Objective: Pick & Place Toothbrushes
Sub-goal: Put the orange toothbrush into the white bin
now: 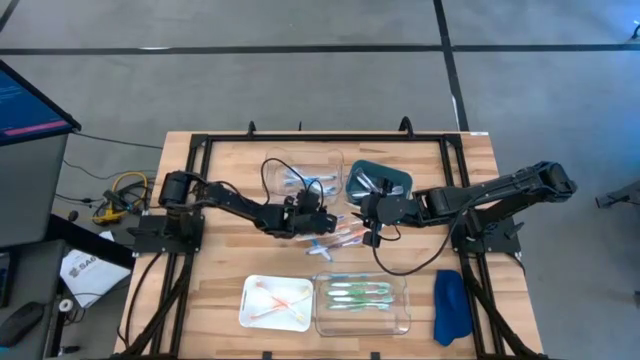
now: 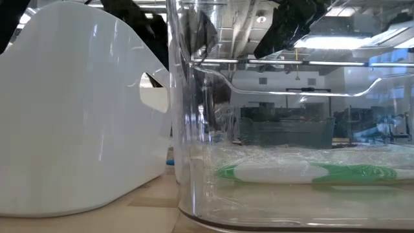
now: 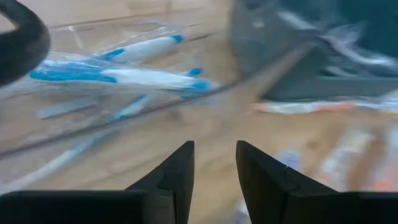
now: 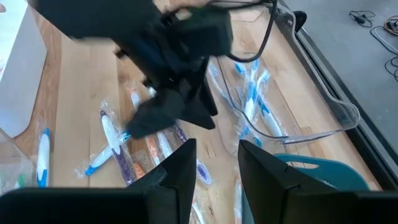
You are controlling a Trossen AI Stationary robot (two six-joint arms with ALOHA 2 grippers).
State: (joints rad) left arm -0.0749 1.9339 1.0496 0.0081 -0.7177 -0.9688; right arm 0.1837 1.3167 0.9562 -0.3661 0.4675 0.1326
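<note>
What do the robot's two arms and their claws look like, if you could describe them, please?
Both arms are dark, nearly black, built of slim jointed segments on black bases bolted to the table's frame. The left claw and right claw each end in two flat, tapering black fingers. A thin black cable loops under the right arm; yellow cables lie coiled beside the left base.

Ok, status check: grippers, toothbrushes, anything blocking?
Left gripper and right gripper open, empty, over loose toothbrushes mid-table. Green ones already in clear tray. Arms close together.
</note>
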